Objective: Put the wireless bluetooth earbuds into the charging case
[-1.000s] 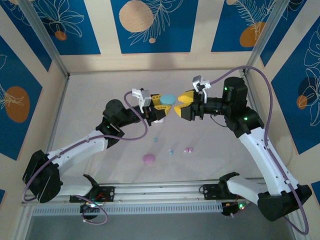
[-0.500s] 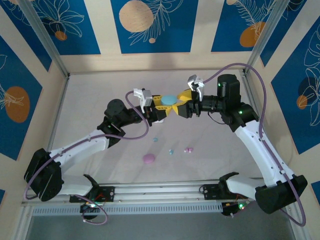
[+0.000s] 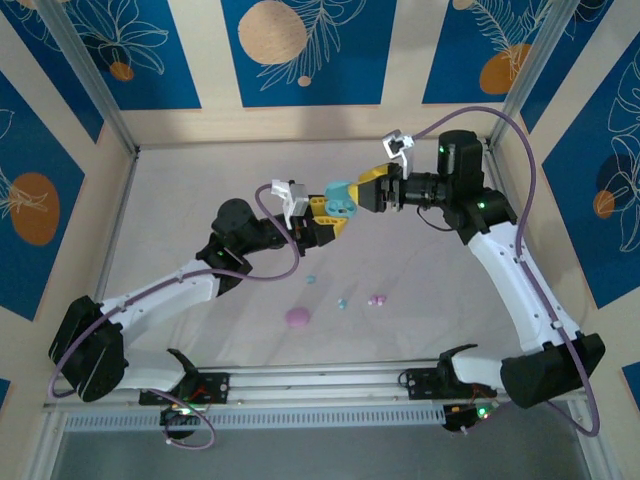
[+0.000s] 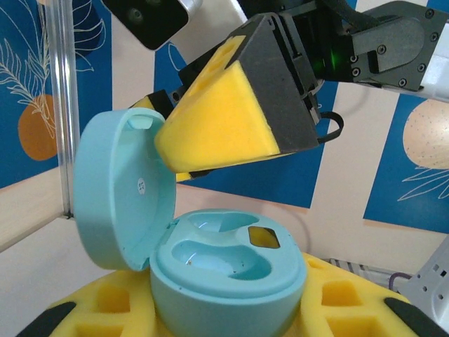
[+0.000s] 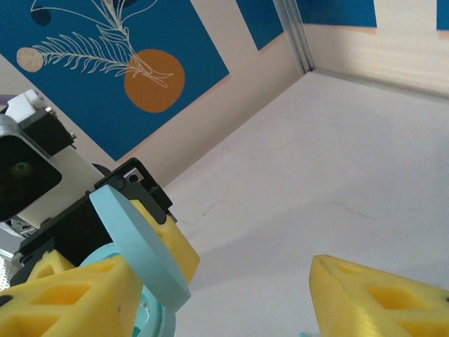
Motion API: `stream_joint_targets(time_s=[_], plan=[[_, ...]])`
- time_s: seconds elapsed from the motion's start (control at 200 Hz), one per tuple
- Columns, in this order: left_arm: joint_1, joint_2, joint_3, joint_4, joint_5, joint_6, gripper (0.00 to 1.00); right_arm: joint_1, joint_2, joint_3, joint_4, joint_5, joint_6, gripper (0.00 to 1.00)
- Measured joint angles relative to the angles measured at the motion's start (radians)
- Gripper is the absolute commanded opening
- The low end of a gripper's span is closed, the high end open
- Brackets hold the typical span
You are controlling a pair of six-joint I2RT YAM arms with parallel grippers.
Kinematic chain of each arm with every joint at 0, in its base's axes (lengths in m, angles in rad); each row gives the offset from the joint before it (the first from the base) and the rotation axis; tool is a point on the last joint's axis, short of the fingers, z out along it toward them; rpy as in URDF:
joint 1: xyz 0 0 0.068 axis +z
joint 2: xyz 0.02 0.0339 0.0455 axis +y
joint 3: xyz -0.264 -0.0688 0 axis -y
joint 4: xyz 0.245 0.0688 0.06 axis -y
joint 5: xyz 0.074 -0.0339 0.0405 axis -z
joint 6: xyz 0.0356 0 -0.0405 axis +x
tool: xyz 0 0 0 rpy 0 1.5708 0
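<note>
The tiny earbuds (image 3: 343, 302), specks of teal, white and pink, lie scattered on the pale desk (image 3: 180, 200) toward the arms' bases. They are well apart from both grippers and from the raised charging case (image 3: 342, 197).

The teal, pebble-shaped case is held clear of the desk, above its middle. Its lower half is pinched between the yellow fingers of the left gripper (image 3: 333, 213). In the left wrist view the lid (image 4: 119, 193) stands hinged open and nearly upright at the left. Two moulded pockets in the lower half face up.

The right gripper (image 3: 365, 190) meets the case from the opposite side with its jaws spread wide, gripping nothing. One of its yellow fingers (image 4: 217, 130) lies against the inner top edge of the lid. In the right wrist view the lid's thin edge rises just beside that finger, and the other finger (image 5: 382, 298) sits well off to the side.

A rounded pink case (image 3: 298, 317) rests on the desk near the earbuds, on the side closer to the arms' bases.
</note>
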Motion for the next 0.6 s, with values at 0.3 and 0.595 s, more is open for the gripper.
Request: stream_joint_targets(time_s=[0.3, 0.595], plan=[[0.001, -0.013, -0.009, 0.004, -0.048, 0.009, 0.25, -0.034, 0.029, 0.082, -0.08, -0.053, 0.124, 0.65], [-0.002, -0.073, -0.063, -0.026, -0.109, 0.036, 0.25, -0.15, -0.105, 0.05, -0.104, 0.018, 0.256, 0.41]])
